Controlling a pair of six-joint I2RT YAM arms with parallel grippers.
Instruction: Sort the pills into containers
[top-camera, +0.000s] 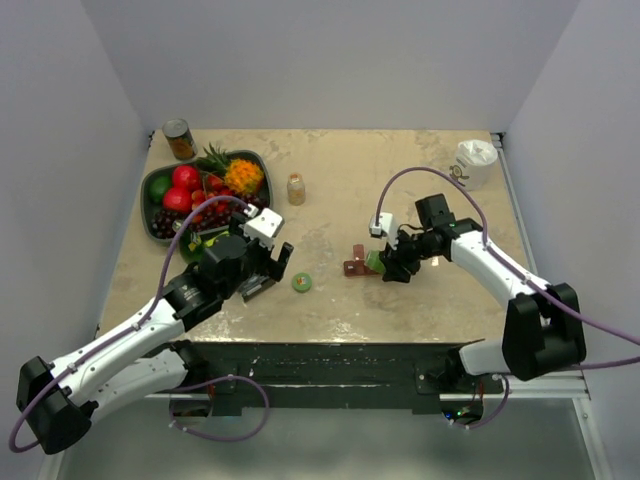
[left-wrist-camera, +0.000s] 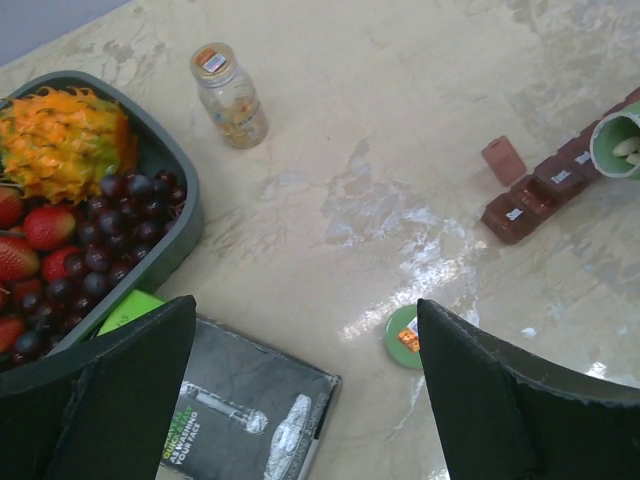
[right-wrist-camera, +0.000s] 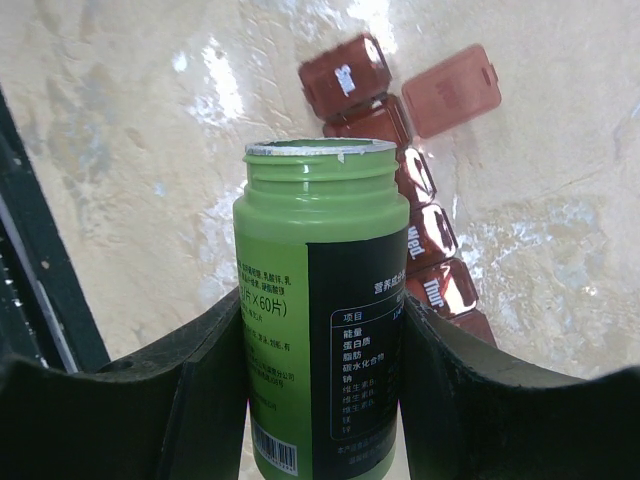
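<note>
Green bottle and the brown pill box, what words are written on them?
"60片" on the green bottle label.
"项目", "能量" in the label's dark table; the other lines are too small to read.
"Wed.", "Thur" on the pill box lids; the other lids are blurred.

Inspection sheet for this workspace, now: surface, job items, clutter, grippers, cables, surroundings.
Surface: beige marbled tabletop, glossy.
Job's things: pill organizer, red-brown, lying flat, one lid flipped open; green bottle uncapped, pale pills inside; green cap lying apart on the table.
Clutter: fruit tray, can, small clear bottle, white cup, black packet.
Grippers: left gripper open, empty, near the black packet; right gripper shut on the green bottle, beside the pill organizer.
Cables: purple cable arcing along each arm.
Surroundings: plain pale walls on three sides.
</note>
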